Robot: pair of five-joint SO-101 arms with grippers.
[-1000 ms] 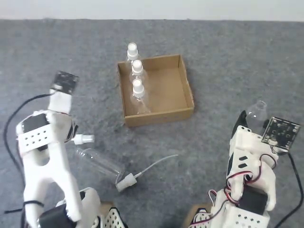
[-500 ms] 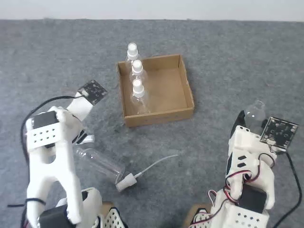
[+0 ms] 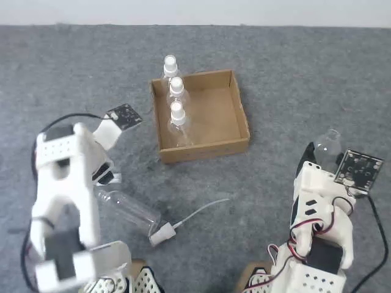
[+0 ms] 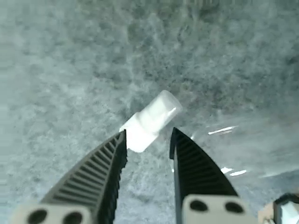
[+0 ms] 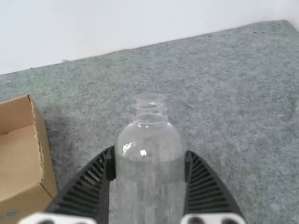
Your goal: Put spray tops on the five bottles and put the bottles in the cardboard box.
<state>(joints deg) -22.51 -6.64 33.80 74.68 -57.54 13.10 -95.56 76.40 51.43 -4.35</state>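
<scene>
A loose white spray top (image 4: 152, 119) lies on the grey carpet, and my left gripper (image 4: 147, 136) stands open with a fingertip on each side of its base. Beside it a clear bottle (image 3: 127, 208) lies on its side, with a second spray top (image 3: 162, 234) and its long tube at the bottle's bottom end. My right gripper (image 5: 148, 161) is shut on an upright clear bottle (image 5: 148, 149) with no top, at the right of the table (image 3: 330, 143). The cardboard box (image 3: 227, 113) holds two topped bottles (image 3: 177, 116). A third topped bottle (image 3: 170, 65) stands at the box's far left corner.
Grey carpet covers the table, with a pale wall along the far edge. The box's right half is bare cardboard. Black cables trail from both arm bases at the near corners.
My left arm has swung right and lowered its gripper over the loose spray top. The right arm and its bottle have stayed put.
</scene>
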